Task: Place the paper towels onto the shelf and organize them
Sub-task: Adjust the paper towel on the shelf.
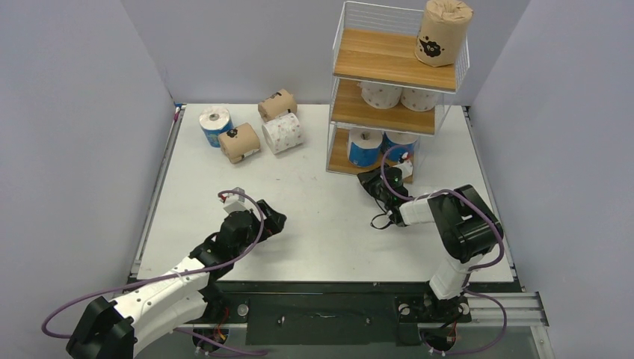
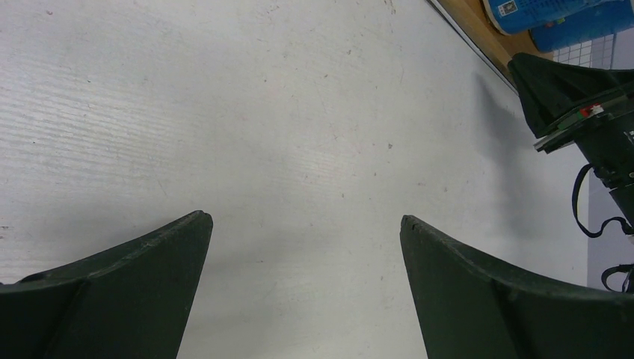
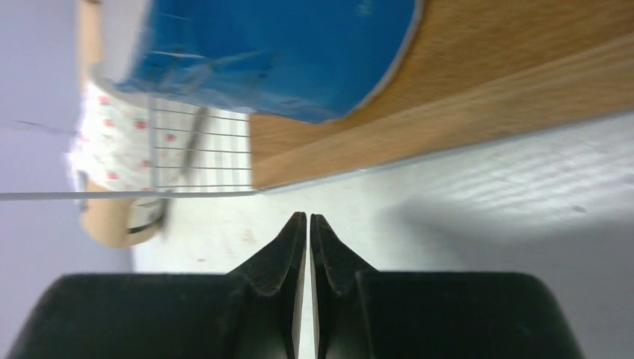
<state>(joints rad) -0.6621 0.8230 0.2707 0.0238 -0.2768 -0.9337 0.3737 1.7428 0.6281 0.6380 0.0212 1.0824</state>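
Four paper towels [image 1: 283, 133] lie loose at the far left of the table [image 1: 329, 239], five more already on the shelf [image 1: 374, 52]. The left tool [image 2: 305, 219] is spread wide over bare table; the right tool [image 3: 308, 218] is pressed together, empty, low and just in front of the shelf. The rolls look light and squashy under slick wrap (likely to slip), so pinch gently across the round flank
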